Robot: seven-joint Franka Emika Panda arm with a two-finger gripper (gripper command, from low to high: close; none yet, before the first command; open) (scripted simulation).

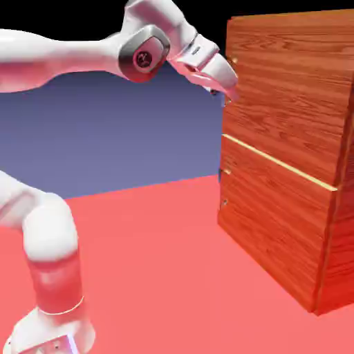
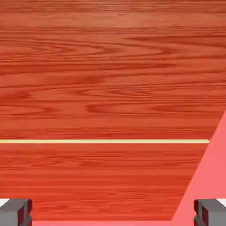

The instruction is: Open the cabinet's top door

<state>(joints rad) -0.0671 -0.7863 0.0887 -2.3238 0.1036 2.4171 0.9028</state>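
Exterior view, cabinet: tall, reddish-brown wood grain (image 1: 276, 145), standing on the exterior view's right.
Top door: the upper panel (image 1: 287, 90), above a thin pale seam (image 1: 276, 161); it fills most of my hand view.
Lower panel: beneath that seam (image 1: 273, 221).
My arm: white, reaching across to the cabinet's upper part (image 1: 76, 59).
My end effector: fingertips spread wide, nothing between them (image 2: 113, 212).

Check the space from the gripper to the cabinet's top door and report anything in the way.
Nothing visible stands between the gripper and the top door: the hand view shows its wood grain unobstructed beyond the widely parted fingers.
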